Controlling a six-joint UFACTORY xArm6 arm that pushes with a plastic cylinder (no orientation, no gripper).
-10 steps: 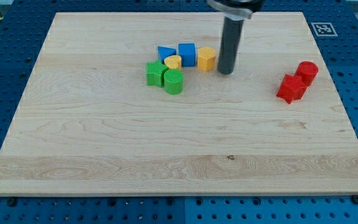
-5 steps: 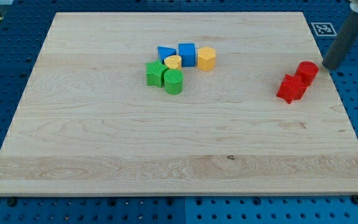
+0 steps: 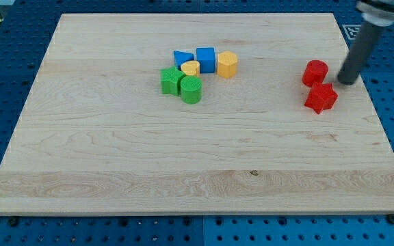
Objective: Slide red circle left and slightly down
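Note:
The red circle [image 3: 314, 72] is a short red cylinder at the view's right on the wooden board [image 3: 115, 157]. My tip [image 3: 347, 81] stands just to its right, a small gap between them. A red star-shaped block [image 3: 321, 98] lies just below the circle, close to it. The dark rod rises from the tip toward the view's top right.
A cluster sits at the view's upper middle: a blue triangle-like block [image 3: 181, 58], a blue cube [image 3: 206, 59], a yellow heart [image 3: 191, 67], a yellow hexagon [image 3: 227, 64], a green star-like block [image 3: 171, 80] and a green circle [image 3: 191, 89]. The board's right edge is near the tip.
The tip swept from the cluster to the view's right, then came back left. The red circle has slid left, away from its place at the red star's upper right.

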